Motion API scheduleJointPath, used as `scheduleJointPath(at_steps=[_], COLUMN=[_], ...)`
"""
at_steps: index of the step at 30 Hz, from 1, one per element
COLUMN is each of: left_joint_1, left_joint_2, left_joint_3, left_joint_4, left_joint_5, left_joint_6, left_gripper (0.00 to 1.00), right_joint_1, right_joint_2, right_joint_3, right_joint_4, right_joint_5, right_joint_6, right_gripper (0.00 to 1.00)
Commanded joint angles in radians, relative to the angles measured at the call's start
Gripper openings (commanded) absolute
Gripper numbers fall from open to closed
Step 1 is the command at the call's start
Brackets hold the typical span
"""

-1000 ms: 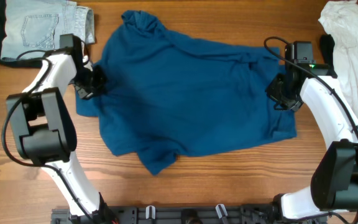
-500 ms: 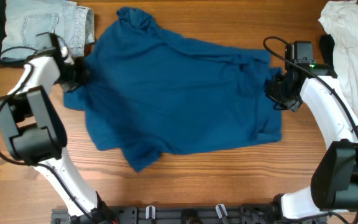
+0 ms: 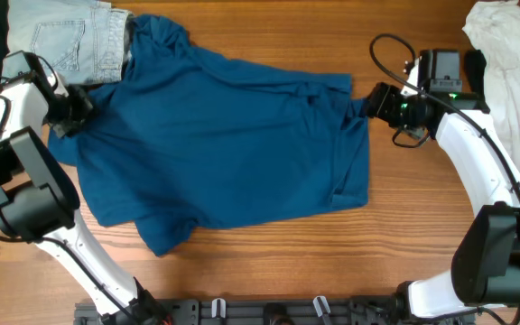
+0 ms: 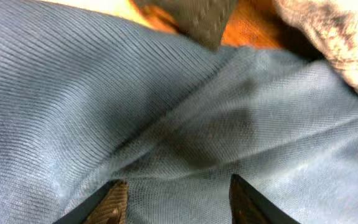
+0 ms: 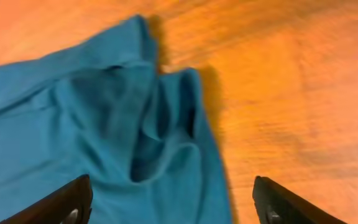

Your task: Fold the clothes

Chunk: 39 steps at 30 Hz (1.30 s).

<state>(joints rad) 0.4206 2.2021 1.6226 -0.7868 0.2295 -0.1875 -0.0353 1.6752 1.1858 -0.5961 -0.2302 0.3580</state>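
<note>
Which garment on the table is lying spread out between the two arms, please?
The deep-blue top, spread across the middle. The pale denim piece sits folded at a corner; the white garment lies bunched at an edge.

the clothes fill the view, fine-ribbed blue cloth in soft folds. the left gripper has its dark fingertips apart at the bottom edge (cloth lying between them). orange table shows up top.

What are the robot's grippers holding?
Right gripper: nothing, open by the blue shirt's right edge. Left gripper: on the shirt's left edge, hold unclear.
</note>
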Motion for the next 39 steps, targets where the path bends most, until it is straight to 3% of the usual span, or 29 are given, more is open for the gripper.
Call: scheduleJointPath(at_steps=[1,3,5,10,13,21,39], left_joint_1=[-0.048,-0.068,-0.090,-0.133,-0.153,-0.195,-0.209], left_joint_2=[0.016,-0.024,-0.079,-0.202,-0.245,-0.258,-0.257], left_joint_3=[0.029,0.047,0.057,0.058,0.058,0.058,0.058], left_joint_4=[-0.077,-0.103,-0.126,-0.162,-0.193,-0.336,-0.363], left_joint_5=[-0.047,-0.047,-0.047,-0.047,-0.047,-0.047,-0.047], left_joint_6=[0.020,0.015,-0.004,-0.061,-0.095,-0.109,-0.109], left_gripper=[0.56,0.61,0.74,0.87,1.00,1.00,1.00], right_joint_1=[0.009,0.019,0.040,0.105,0.124,0.126,0.127], right_joint_2=[0.001,0.008,0.021,0.095,0.177,0.383,0.405], right_joint_3=[0.006,0.013,0.036,0.127,0.189,0.347,0.347], right_joint_4=[0.057,0.084,0.099,0.085,0.051,-0.117,-0.207], right_joint_5=[-0.112,-0.108,-0.099,-0.085,-0.085,-0.085,-0.187], right_joint_6=[-0.101,-0.120,-0.132,-0.133,-0.119,-0.089,-0.040], right_gripper=[0.86,0.86,0.85,0.84,0.84,0.85,0.82])
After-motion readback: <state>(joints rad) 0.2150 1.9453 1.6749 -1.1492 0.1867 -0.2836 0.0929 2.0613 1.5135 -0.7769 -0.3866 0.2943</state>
